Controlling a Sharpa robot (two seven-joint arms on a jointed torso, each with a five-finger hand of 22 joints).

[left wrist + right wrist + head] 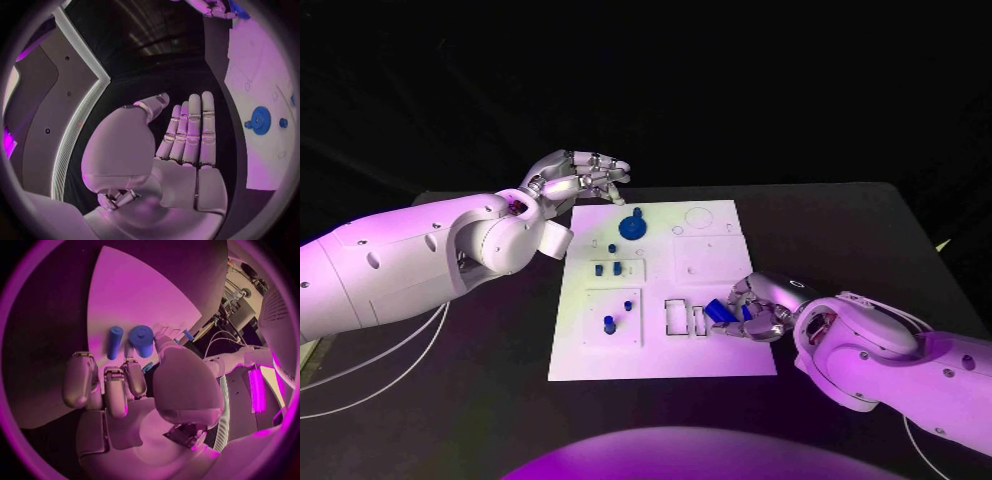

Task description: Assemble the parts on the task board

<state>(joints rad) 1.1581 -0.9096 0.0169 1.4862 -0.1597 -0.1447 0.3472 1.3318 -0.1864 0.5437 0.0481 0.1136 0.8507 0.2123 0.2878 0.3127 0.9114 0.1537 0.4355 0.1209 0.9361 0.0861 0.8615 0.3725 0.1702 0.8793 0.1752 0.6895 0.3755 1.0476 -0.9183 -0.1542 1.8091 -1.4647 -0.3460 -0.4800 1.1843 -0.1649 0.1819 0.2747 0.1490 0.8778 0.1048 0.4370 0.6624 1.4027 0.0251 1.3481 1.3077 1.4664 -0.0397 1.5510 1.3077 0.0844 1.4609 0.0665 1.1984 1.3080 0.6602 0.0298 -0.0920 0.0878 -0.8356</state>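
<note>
Black table (877, 230), white task board (718, 355), no legible txt

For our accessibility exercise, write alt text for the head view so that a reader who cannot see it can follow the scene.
The robot's silver right hand holds a small blue part over the near right of the white task board on the black table. Its silver left hand hovers by the board's far left corner, holding nothing.

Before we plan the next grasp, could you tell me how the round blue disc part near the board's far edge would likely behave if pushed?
The blue disc part lies flat, so it would probably slide on the smooth task board rather than roll. It looks small, rigid and likely light.
</note>
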